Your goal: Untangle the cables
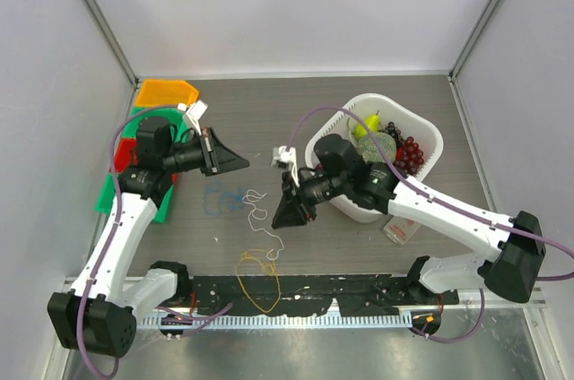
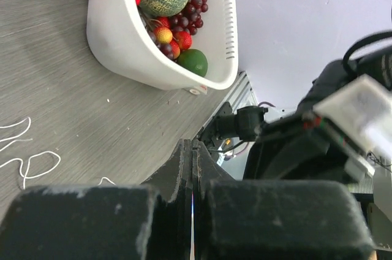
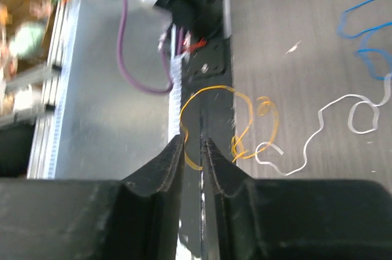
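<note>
Three thin cables lie touching on the wood table: a blue one (image 1: 222, 200), a white one (image 1: 261, 215) and an orange one (image 1: 259, 276) that loops over the black front rail. My left gripper (image 1: 244, 163) hovers behind them, above the table, shut with nothing in it (image 2: 192, 143). My right gripper (image 1: 282, 217) hangs just right of the white cable. In the right wrist view its jaws (image 3: 192, 140) stand a narrow gap apart, empty, with the orange cable (image 3: 211, 89), white cable (image 3: 318, 119) and blue cable (image 3: 367, 51) on the surface beyond.
A white basket (image 1: 430, 133) of fruit stands at the back right, behind the right arm, also in the left wrist view (image 2: 110, 45). Orange (image 1: 166, 91), red and green bins (image 1: 112, 192) sit at the left. A small packet (image 1: 401, 228) lies by the basket.
</note>
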